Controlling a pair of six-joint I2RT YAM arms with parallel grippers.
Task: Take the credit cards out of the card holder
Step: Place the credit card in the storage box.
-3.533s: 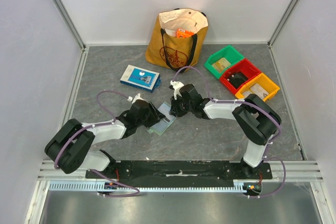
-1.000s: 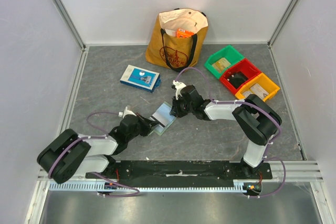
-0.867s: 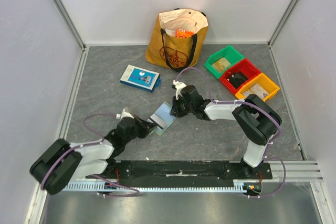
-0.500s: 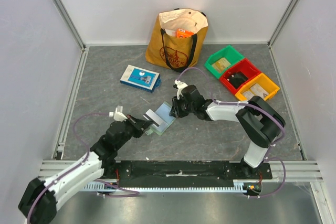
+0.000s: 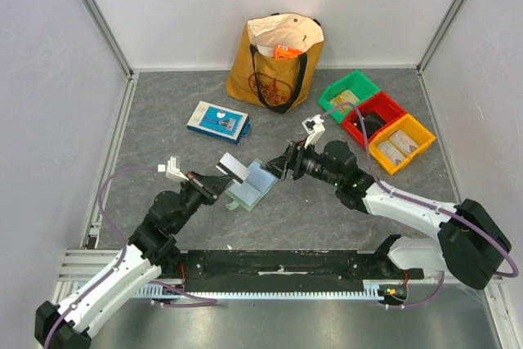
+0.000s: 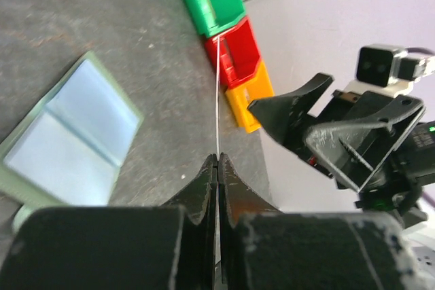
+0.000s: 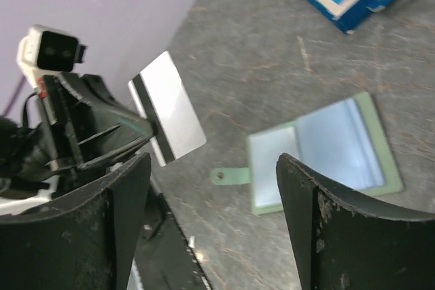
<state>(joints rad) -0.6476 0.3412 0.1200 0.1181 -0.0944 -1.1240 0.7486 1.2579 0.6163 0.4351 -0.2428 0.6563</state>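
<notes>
**A:** Any writing you can read?

**B:** Nothing legible. The mustard-yellow fabric tote bag (image 5: 276, 59) carries a dark red print, and the flat blue-and-white box (image 5: 218, 121) has a label. Both are too small to make out.

**A:** Where is the card?

**B:** The thin silvery credit card (image 7: 167, 108) with a black stripe is pinched by 1 edge between the clenched fingers of the left gripper (image 6: 217, 161). It is raised off the table and sits outside the pockets.

**A:** And the holder?

**B:** The pale green booklet-style card holder (image 5: 252, 184) lies open and flat, its bluish clear pockets facing up, just beside the held card. The right gripper (image 7: 212, 161) hangs near its far end with its 2 fingers spread wide, grasping nothing.

**A:** The setting?

**B:** A mottled dark grey table (image 5: 163, 153), enclosed by plain pale walls (image 5: 204, 6) with metal corner rails. At the right rear, 3 plastic trays stand in a touching row: a green bin (image 5: 350, 96), a red bin (image 5: 374, 116) and a yellow bin (image 5: 400, 140).
</notes>
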